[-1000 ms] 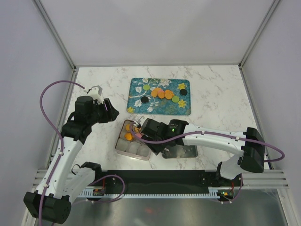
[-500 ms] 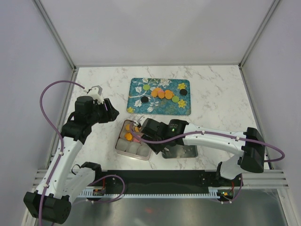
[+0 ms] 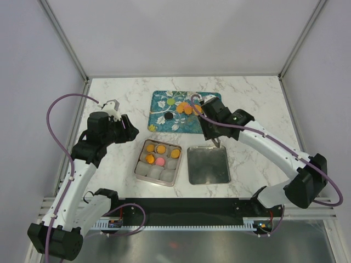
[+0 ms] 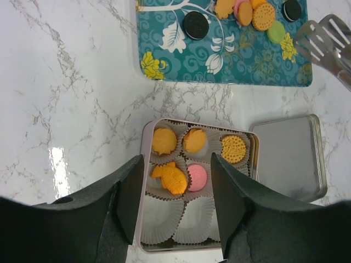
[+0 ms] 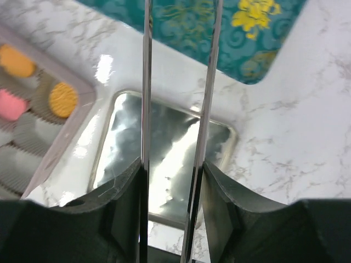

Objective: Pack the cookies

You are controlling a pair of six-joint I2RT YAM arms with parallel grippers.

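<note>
Cookies (image 3: pixel 188 109) on tray (image 3: pixel 160 124) just beside R pincer (image 5: pixel 171 182) w/ tongs (image 5: pixel 146 82)

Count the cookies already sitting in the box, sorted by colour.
Orange cookies: 4
Pink cookie: 1
Total in the box: 5

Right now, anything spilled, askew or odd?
Nothing stands out. Five cookies sit in paper cups in the tin, the rest on the teal tray, none on the marble; the lid lies flat beside the tin.
</note>
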